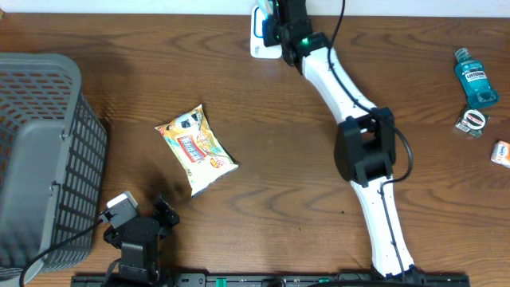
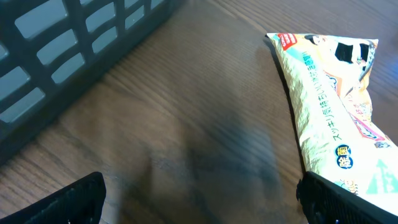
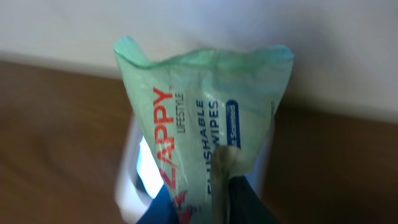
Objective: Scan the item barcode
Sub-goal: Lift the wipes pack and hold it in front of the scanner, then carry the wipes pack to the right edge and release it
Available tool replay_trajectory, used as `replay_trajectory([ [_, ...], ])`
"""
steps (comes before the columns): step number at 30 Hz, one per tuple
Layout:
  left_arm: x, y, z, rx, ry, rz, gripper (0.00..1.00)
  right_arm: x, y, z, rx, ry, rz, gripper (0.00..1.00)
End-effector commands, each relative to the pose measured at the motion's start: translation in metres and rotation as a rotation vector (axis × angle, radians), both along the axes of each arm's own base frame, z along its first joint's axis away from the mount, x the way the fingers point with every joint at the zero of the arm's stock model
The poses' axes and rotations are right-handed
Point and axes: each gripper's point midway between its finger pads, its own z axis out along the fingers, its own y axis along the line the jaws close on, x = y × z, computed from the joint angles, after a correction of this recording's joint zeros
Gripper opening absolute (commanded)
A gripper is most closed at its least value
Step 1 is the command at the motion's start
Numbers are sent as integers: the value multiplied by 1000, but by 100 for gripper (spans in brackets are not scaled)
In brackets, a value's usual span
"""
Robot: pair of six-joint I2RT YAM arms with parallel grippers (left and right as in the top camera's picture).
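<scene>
- The wipes pack (image 3: 205,124) fills the right wrist view. It is a soft, pale green plastic pouch with a crimped, wavy top edge, red "ZAPPY" lettering and a small blue label, and its film is creased.
- The right gripper (image 3: 214,196) is clamped on the lower part of that pack. Its dark fingers pinch the film between them at the bottom of the frame.
- Behind the pack stands the scanner (image 3: 127,180), a smooth white body with a bright window. From overhead it is a white and blue block at the table's far edge, directly under the right gripper, so the pack hangs just in front of or over it.
- The table (image 1: 263,143) is dark brown wood with long, flowing grain.
- The left gripper (image 1: 143,209) sits low at the near left of the table with its jaws wide apart and nothing between them. Its matte black fingers (image 2: 74,202) show in the two lower corners of the left wrist view.
- A snack bag (image 1: 197,149) lies flat left of the table's middle, close to the left gripper. It is a crinkled, glossy yellow foil pillow with printed figures and sealed ends.
- A basket (image 1: 40,159) of grey plastic lattice with rounded corners stands at the left edge.
- At the far right stand a teal mouthwash bottle (image 1: 476,77), a small round object (image 1: 472,120) and a small orange and white box (image 1: 501,152).
</scene>
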Motion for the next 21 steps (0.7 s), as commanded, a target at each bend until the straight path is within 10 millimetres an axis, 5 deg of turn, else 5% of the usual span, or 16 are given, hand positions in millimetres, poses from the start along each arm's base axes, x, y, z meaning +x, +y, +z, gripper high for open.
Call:
replay_trajectory([
  [1,-6,5,-7,19,34,20,98,-6,-61,84,-65,-54,-136,1],
  [7,-6,5,-7,19,35,20,98,-39,-180,61,-223,180,-291,1],
  [16,-6,5,-7,19,35,20,98,-71,-368,-44,-321,439,-472,1],
  [21,-6,5,-7,19,35,20,98,-97,-438,-69,-297,501,-585,1],
])
